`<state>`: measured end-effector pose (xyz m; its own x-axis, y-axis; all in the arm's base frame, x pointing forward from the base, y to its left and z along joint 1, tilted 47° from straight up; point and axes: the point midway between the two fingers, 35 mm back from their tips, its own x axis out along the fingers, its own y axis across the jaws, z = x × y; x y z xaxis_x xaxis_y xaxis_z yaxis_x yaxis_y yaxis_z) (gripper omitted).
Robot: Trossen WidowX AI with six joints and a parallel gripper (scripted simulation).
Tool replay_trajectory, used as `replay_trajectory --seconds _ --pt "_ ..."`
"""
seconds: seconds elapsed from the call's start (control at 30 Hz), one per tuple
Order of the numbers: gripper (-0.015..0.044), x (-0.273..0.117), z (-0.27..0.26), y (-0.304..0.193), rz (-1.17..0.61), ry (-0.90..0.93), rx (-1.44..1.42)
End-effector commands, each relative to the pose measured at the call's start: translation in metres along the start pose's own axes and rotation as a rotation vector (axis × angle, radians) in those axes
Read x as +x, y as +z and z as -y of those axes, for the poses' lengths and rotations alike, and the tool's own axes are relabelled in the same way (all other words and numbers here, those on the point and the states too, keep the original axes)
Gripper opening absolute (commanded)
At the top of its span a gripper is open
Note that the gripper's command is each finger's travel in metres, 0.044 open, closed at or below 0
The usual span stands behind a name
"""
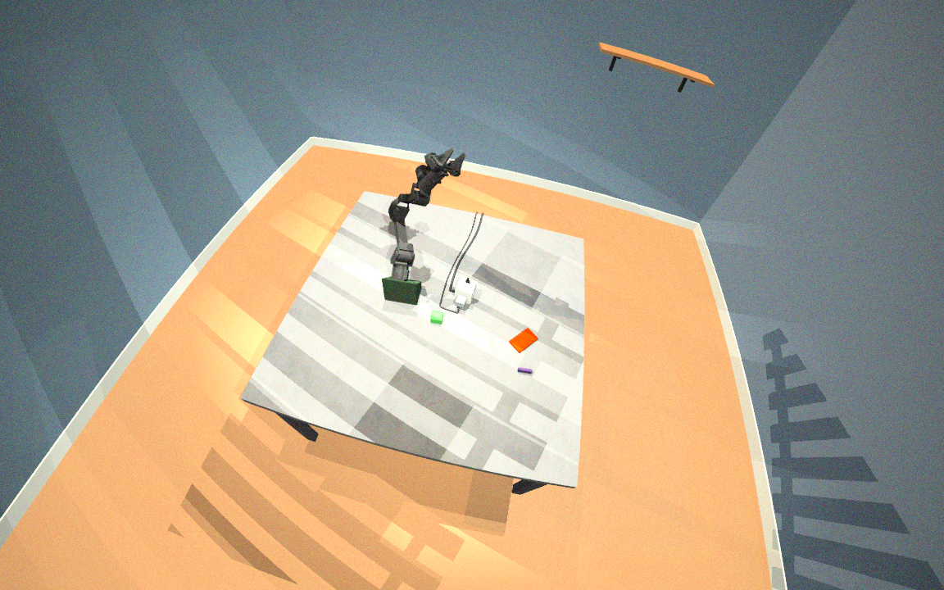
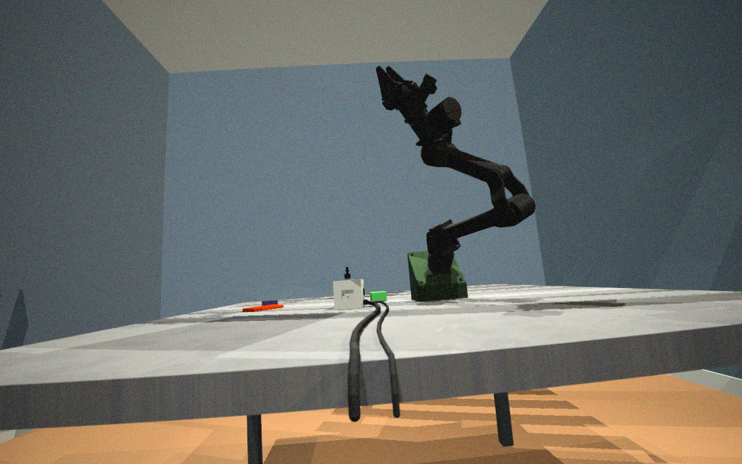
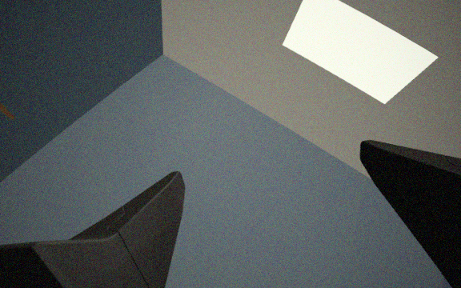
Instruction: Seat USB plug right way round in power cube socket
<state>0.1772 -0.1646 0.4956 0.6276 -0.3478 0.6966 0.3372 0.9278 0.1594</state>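
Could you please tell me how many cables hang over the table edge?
2. Both run from beside the power cube across the table: the thicker cable on the left, the thinner cable on the right.
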Motion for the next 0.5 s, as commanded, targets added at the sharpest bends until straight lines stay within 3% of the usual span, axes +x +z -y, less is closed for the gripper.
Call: replay_trajectory --seconds 0.0,0.17,0.3,0.47 --pt "0.0440 0.015 0.013 -0.076 -0.273 -0.002 -0.073" --pt "0.0440 0.007 0.010 -0.176 -0.627 0.086 -0.149" --pt "0.0440 -0.024 -0.006 -0.254 -0.937 0.290 -0.279" --pt "0.0440 -0.074 -0.033 -0.319 -1.204 0.619 -0.376"
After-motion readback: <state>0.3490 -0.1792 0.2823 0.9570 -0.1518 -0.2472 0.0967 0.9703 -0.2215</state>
